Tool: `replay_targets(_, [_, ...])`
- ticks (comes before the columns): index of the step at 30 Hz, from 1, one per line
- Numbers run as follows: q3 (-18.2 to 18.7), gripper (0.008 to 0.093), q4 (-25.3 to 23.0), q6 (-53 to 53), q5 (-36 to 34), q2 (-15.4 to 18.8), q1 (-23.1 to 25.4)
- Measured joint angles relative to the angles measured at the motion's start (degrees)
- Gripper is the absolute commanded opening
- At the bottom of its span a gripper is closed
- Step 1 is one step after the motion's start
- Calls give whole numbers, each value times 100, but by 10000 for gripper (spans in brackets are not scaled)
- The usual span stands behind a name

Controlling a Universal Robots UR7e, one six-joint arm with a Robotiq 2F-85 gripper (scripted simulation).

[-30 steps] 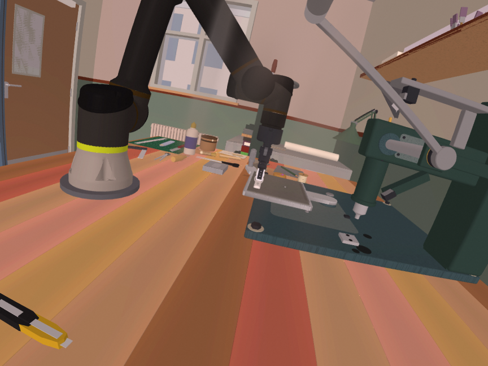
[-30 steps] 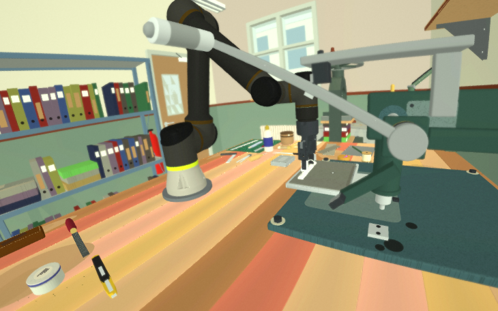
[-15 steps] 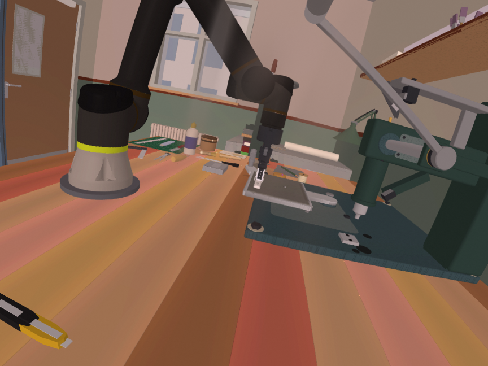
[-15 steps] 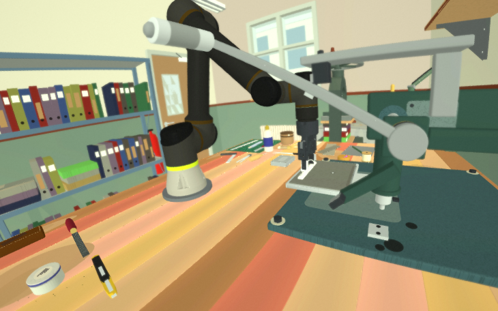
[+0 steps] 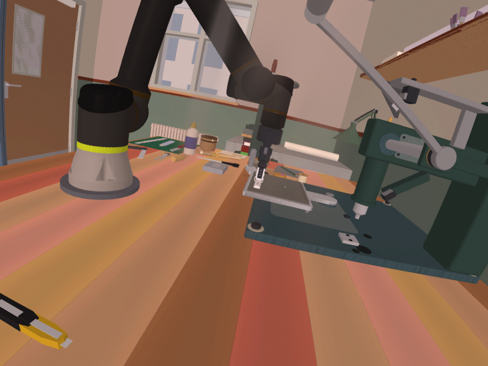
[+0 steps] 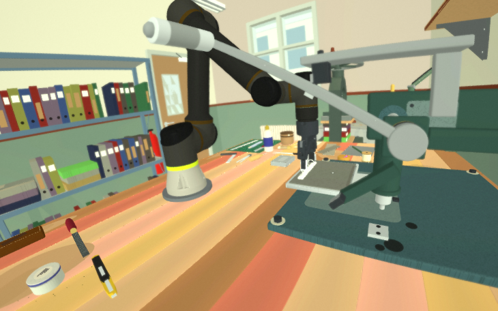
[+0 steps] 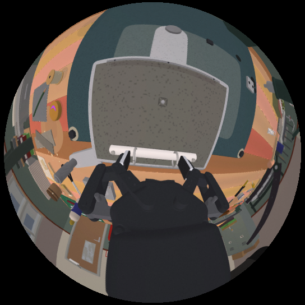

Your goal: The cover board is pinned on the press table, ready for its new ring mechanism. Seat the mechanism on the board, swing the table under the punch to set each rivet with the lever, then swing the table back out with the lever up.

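Note:
The ring mechanism (image 7: 153, 153), a white bar with thin wire rings, is partly hidden behind my fingers (image 5: 259, 178) and lies along the near edge of the grey speckled cover board (image 7: 159, 111). The board rests on the light metal press table (image 5: 278, 192) (image 6: 323, 178), which is swung out to the side, away from the punch (image 5: 358, 210) (image 6: 381, 201). My gripper (image 7: 155, 162) (image 6: 305, 161) stands directly over the mechanism, open and holding nothing. The long grey lever (image 6: 279, 77) (image 5: 366, 75) is raised, with its handle high up.
Behind the press table, the bench carries a glue bottle (image 5: 191, 138), a small tub, a paper roll and hand tools. The dark green press body (image 5: 457, 189) rises on the right over its base plate (image 6: 403, 220). A utility knife (image 5: 33, 321) lies near the front left.

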Motion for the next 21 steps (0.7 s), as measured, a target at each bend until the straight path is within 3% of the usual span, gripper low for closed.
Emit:
replay_targets(9, [-47, 934, 147, 0, 0, -93, 0])
replay_targets(21, [-304, 934, 803, 0, 0, -501, 0])
